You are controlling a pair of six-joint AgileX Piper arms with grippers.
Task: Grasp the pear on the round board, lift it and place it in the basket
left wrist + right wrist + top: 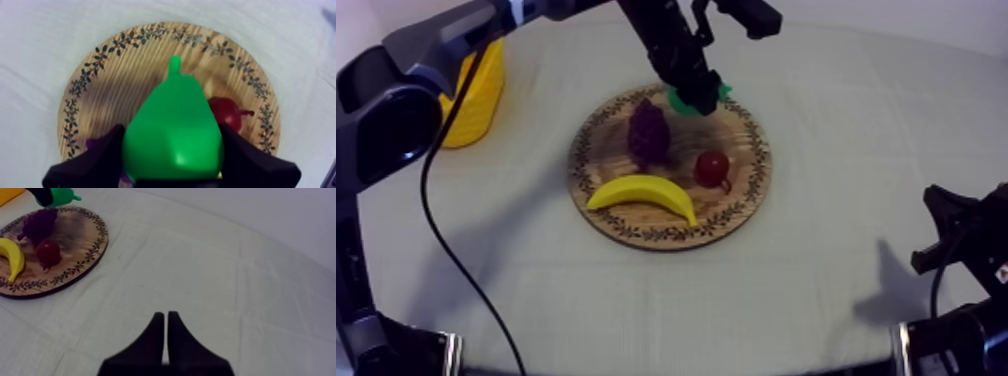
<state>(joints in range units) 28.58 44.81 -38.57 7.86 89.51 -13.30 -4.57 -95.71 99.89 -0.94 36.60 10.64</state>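
The green pear [176,107] sits between the black fingers [95,162] of my left gripper [171,131], which is shut on it. In the top view the left gripper [694,82] holds the pear [704,99] just over the far rim of the round wooden board [736,215]. From the right wrist view the pear [64,195] hangs at the board's [75,263] far edge. The yellow basket [476,95] stands at the far left of the table, apart from the board. My right gripper [165,333] rests shut over bare cloth; in the top view it [948,235] sits low at the right.
On the board lie a bunch of purple grapes [648,130], a small red fruit [712,167] and a banana [643,192]. The small red fruit [227,112] lies below the held pear. Open cloth stretches between board and basket.
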